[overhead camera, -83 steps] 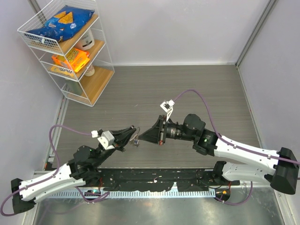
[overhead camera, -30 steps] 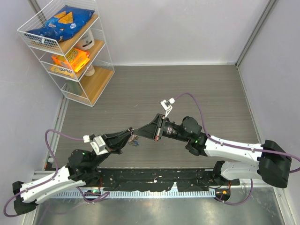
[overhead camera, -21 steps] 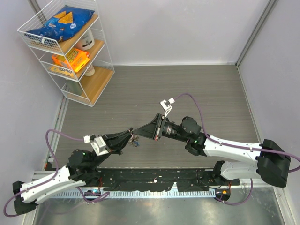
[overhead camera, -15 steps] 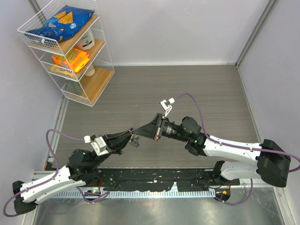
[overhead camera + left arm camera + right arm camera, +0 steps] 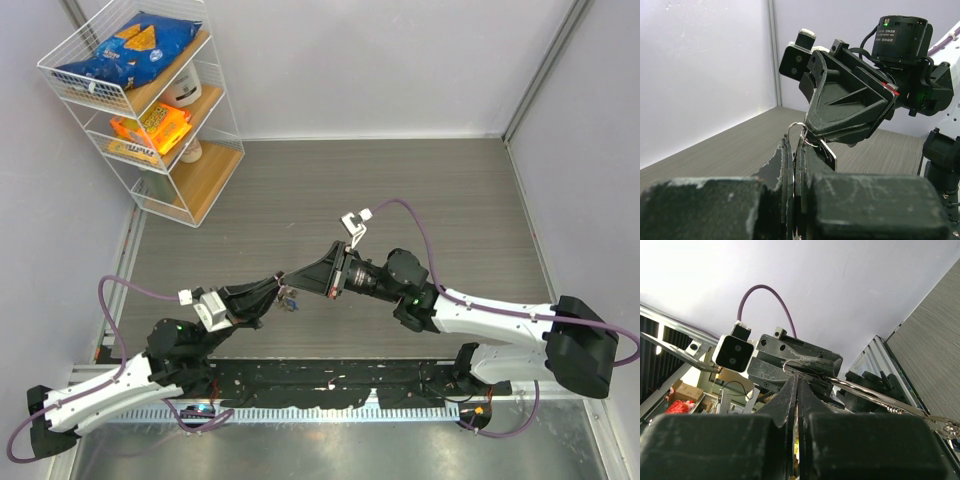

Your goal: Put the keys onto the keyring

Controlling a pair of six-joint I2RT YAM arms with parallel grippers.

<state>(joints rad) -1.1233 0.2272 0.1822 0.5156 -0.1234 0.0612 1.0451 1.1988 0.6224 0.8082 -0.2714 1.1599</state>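
Clenched left fingers [image 5: 782, 167] grip the thin silver wire keyring [image 5: 796, 127] - its loop pokes up out of the slit between them. On the other arm the right fingers [image 5: 781, 402] are pressed together too, hairline gap only, with the wire loop right at their tips. Whether they pinch the ring or a key, cannot tell. Both arms meet tip to tip over the grey wood-grain bench [image 5: 400, 190], near its front middle, held off the surface. In the left wrist view a small flat silvery key [image 5: 829, 153] hangs tilted just beside the ring, under the right fingers' tip. From the top a tiny dark-blue tag [image 5: 293, 303] dangles below the meeting point - too small there to count keys. At the far left corner a white wire shelf rack [image 5: 140, 110] with snack bags stands well apart.
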